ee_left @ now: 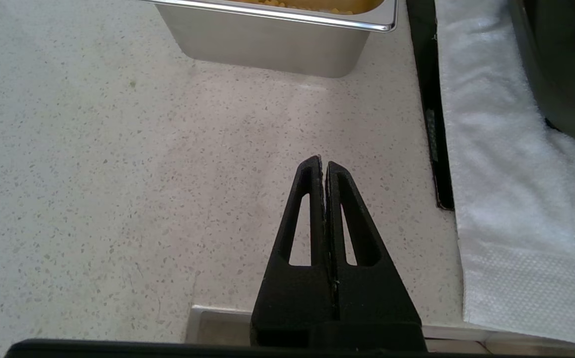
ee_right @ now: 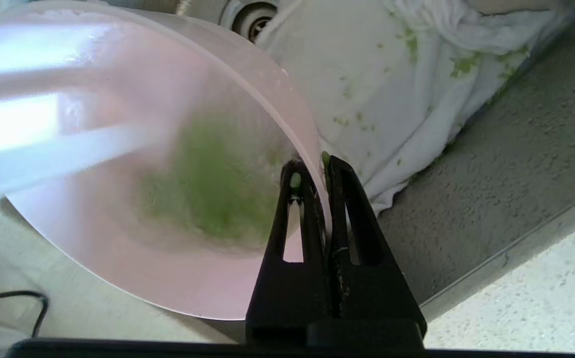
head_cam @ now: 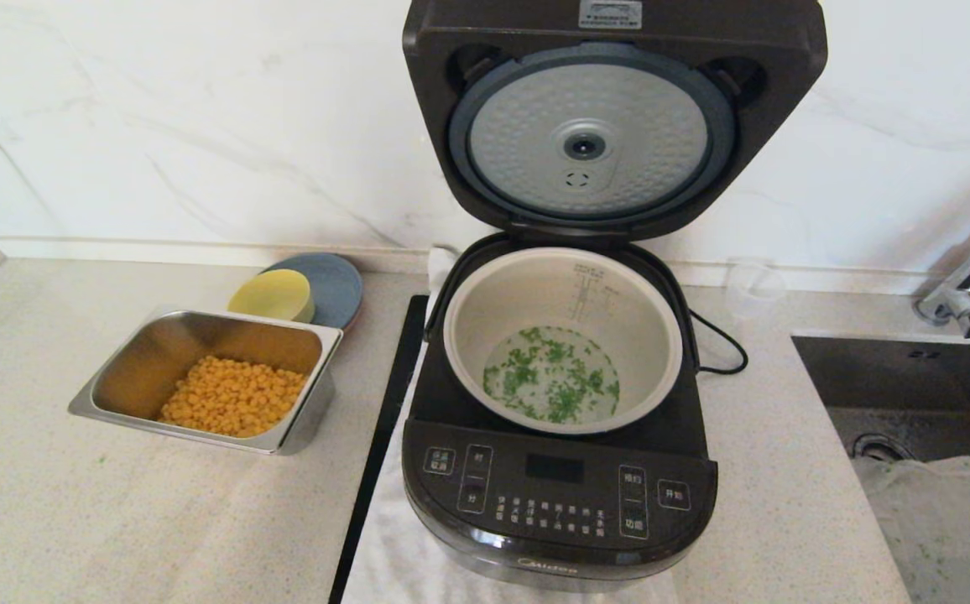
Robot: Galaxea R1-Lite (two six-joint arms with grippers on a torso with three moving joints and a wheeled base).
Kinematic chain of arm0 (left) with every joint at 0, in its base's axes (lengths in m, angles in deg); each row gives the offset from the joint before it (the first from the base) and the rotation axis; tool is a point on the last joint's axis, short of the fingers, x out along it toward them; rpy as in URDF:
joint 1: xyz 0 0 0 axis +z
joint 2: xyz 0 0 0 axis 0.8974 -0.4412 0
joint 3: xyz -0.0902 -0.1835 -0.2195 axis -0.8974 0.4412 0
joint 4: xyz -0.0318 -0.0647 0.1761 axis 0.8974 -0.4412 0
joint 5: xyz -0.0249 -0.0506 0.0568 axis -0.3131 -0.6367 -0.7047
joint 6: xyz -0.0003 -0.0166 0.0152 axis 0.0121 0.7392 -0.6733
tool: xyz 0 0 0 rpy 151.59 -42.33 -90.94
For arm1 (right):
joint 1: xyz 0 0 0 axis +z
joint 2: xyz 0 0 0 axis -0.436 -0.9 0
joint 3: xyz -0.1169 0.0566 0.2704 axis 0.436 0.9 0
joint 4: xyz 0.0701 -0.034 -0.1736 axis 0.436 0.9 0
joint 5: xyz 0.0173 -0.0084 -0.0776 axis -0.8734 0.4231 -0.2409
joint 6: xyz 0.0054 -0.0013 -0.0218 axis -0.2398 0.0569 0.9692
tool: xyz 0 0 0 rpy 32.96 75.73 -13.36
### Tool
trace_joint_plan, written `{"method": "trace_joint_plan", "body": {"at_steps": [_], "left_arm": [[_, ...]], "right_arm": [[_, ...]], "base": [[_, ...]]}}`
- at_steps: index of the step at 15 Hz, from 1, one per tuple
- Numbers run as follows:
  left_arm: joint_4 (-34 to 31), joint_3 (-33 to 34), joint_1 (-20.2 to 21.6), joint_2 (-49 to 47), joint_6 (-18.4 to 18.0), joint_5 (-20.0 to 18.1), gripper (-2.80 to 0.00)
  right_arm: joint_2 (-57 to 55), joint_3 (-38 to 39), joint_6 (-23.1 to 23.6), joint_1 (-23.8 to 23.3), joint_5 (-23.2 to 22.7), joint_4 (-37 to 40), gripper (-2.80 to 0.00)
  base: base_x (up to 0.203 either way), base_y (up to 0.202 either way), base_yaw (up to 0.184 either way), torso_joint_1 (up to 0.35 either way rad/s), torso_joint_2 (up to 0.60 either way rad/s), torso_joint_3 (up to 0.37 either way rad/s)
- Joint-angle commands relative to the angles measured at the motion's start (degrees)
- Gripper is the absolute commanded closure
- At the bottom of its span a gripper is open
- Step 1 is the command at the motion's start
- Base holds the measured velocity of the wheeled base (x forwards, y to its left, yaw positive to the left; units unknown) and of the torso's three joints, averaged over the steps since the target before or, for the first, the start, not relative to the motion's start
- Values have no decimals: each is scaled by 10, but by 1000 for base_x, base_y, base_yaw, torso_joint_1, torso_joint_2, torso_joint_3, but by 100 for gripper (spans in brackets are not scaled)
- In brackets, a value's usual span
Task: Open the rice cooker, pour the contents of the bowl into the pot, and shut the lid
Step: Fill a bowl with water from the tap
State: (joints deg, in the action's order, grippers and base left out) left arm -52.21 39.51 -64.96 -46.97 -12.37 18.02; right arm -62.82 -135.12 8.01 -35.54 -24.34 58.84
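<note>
Head view, surface: a pale speckled stone desk [head_cam: 116,520] runs up to a white marble-look wall [head_cam: 200,126]; a steel sink [head_cam: 913,394] is sunk into its right end, with a white cloth [head_cam: 938,520] lying in it.
Head view, cooker: the rice cooker [head_cam: 560,503] stands on a white towel [head_cam: 401,545] near the front edge, mid-desk, with the lid [head_cam: 611,126] raised upright against the wall.
Head view, pot: the pot [head_cam: 560,335] sits in the cooker, and chopped green herbs [head_cam: 552,382] are spread over its bottom.
Head view, left side: a steel tray [head_cam: 208,377] of corn kernels [head_cam: 233,403] sits left of the cooker; behind it a yellow bowl [head_cam: 271,294] rests on a blue plate [head_cam: 334,281] at the back edge.
Head view, arms: neither end effector shows here.
Left wrist view: the left end effector [ee_left: 324,164] hangs over bare desk near the front edge, fingers pressed together, nothing between them; the tray lies ahead of it and the towel beside it.
Right wrist view: the right end effector [ee_right: 312,166] is clamped on the rim of the bowl [ee_right: 118,199], one finger inside and one outside.
Right wrist view, bowl: it is tilted, blurred, with a smear of green herb bits [ee_right: 213,189] clinging inside near the fingers.
Right wrist view, below: the sink with its herb-flecked cloth lies under the bowl.
</note>
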Motion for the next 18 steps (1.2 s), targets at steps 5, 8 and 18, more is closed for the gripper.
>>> {"method": "trace_joint_plan", "body": {"at_steps": [5, 8, 18], "left_arm": [[0, 0, 0, 0, 0, 0, 0], [0, 0, 0, 0, 0, 0, 0], [0, 0, 0, 1, 0, 0, 0]], "right_arm": [[-1, 1, -13, 13, 1, 11, 0], [9, 2, -13, 15, 1, 19, 0], [179, 93, 62, 108, -12, 62, 0]], "base": [[0, 0, 0, 0, 0, 0], [0, 0, 0, 0, 0, 0], [0, 0, 0, 0, 0, 0]]}}
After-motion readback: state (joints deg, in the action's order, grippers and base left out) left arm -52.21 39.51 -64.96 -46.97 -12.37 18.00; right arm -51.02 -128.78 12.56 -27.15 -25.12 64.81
